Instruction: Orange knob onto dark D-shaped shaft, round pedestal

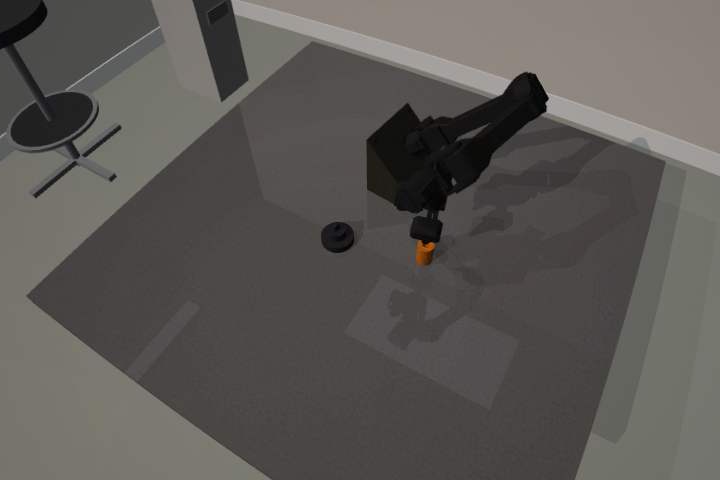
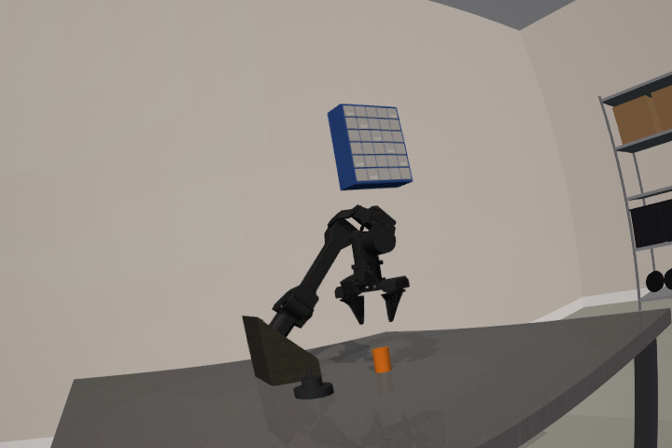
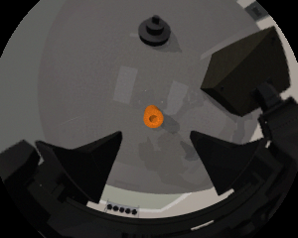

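Note:
The orange knob (image 1: 424, 254) (image 2: 381, 359) (image 3: 150, 123) stands upright on the table, apart from the pedestal, with its hole facing up. The dark round pedestal (image 1: 337, 240) (image 2: 314, 391) (image 3: 154, 35) stands on the table with its short shaft (image 2: 309, 373) (image 3: 155, 20) bare; the shaft's flat side cannot be made out. My gripper (image 2: 376, 322) (image 3: 157, 135) is wide open and empty. It points down and hangs above the knob, with a gap between fingertips and knob. In the top view its fingers partly overlap the knob's top edge.
The wedge-shaped arm base (image 1: 388, 153) (image 2: 284, 358) (image 3: 245, 71) stands on the table (image 1: 247, 316) (image 2: 189, 406), close to the pedestal. A blue drawer cabinet (image 2: 376, 145) hangs on the wall behind. A shelf rack (image 2: 624, 192) and a stool (image 1: 52, 121) stand away from the table.

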You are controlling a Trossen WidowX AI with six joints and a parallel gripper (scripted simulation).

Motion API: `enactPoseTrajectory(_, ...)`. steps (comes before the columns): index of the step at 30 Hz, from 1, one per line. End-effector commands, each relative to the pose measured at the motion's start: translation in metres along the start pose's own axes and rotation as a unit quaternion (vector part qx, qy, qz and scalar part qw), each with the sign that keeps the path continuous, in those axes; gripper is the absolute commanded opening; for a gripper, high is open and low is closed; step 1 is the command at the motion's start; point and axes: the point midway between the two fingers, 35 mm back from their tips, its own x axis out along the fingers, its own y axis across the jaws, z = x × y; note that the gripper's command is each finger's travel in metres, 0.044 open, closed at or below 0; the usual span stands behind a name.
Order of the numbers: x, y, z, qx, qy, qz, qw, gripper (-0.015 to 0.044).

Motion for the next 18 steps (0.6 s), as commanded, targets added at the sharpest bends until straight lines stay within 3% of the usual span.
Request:
enactPoseTrajectory(1,0.0001,0.0002,-0.0005,-0.207,0.002,0.002,0.978,0.0440)
enactPoseTrajectory(9,0.0001,0.0003,-0.0005,-0.563,0.001,0.002,0.827,0.0440)
enactPoseTrajectory(18,0.0001,0.0003,-0.0005,-0.590,0.001,0.002,0.808,0.0440)
